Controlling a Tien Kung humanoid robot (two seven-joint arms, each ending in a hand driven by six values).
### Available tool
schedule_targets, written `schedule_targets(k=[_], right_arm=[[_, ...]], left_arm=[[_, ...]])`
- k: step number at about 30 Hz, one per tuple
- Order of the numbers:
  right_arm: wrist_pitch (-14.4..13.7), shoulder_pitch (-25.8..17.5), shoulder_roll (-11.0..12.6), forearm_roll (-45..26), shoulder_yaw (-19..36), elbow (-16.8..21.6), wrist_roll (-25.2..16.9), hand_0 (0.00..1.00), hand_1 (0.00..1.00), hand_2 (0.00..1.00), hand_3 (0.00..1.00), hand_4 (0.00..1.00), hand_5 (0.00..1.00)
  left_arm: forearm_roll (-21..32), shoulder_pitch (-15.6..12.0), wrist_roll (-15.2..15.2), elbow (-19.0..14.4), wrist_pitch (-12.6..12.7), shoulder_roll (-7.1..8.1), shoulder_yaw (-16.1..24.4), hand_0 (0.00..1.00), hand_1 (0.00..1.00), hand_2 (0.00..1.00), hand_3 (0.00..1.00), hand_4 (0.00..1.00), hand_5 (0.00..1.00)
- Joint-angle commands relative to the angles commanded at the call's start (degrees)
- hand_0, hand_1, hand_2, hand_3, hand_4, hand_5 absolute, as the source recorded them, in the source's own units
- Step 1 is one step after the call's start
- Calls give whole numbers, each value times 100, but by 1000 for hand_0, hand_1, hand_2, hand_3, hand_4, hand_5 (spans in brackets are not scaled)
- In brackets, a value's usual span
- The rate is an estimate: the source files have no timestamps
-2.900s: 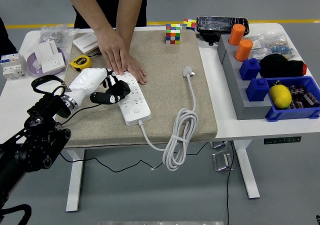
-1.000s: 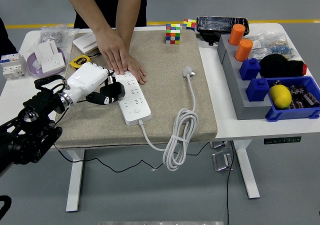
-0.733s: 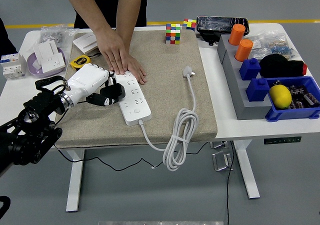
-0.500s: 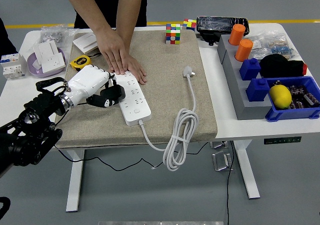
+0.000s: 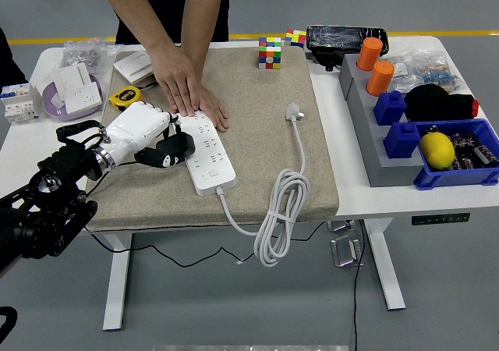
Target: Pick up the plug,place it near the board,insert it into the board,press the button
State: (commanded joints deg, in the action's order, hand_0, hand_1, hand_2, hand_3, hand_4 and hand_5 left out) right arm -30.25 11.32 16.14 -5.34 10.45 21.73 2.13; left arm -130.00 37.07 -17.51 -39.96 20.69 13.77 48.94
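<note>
Left hand (image 5: 148,136) unmoved since the preceding frame, fingers (image 5: 173,150) loosely curled, empty, beside power strip (image 5: 207,152); person's hands (image 5: 187,90) pressing strip; plug (image 5: 293,113) lying apart on mat (image 5: 257,156).

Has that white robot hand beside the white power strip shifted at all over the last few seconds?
Yes. The white robot hand has turned a little, still against the white power strip.

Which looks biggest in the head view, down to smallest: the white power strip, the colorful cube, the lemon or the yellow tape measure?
1. Power strip, clearly the longest.
2. Lemon.
3. Colorful cube and tape measure look much alike, so no ranking; the cube also sits farther from the camera.
</note>
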Motion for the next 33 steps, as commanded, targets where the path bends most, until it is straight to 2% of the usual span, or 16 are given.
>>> schedule_targets(k=[13, 14, 19, 20, 31, 33], right_arm=[[3, 21, 5, -13, 27, -2, -8, 816, 770, 744, 752, 998, 998], [3, 21, 4, -15, 28, -2, -9, 816, 770, 743, 752, 998, 998], [6, 19, 2, -17, 31, -5, -12, 816, 770, 743, 752, 998, 998], [6, 18, 3, -16, 33, -5, -13, 816, 770, 743, 752, 998, 998], [4, 19, 9, -26, 43, -7, -21, 815, 770, 743, 752, 998, 998], [3, 23, 10, -27, 45, -7, -21, 815, 769, 743, 752, 998, 998]], left_arm=[[0, 20, -103, 36, -85, -26, 50, 489, 454, 309, 382, 487, 116], [0, 21, -124, 39, -90, -28, 57, 531, 593, 498, 485, 790, 221], [0, 21, -165, 41, -53, -26, 69, 531, 593, 498, 485, 790, 221], [0, 22, -170, 45, -49, -26, 71, 571, 661, 550, 514, 851, 242], [0, 30, -140, 70, -36, -25, 23, 595, 680, 564, 521, 857, 242], [0, 32, -133, 77, -50, -28, 29, 618, 710, 600, 542, 859, 241]])
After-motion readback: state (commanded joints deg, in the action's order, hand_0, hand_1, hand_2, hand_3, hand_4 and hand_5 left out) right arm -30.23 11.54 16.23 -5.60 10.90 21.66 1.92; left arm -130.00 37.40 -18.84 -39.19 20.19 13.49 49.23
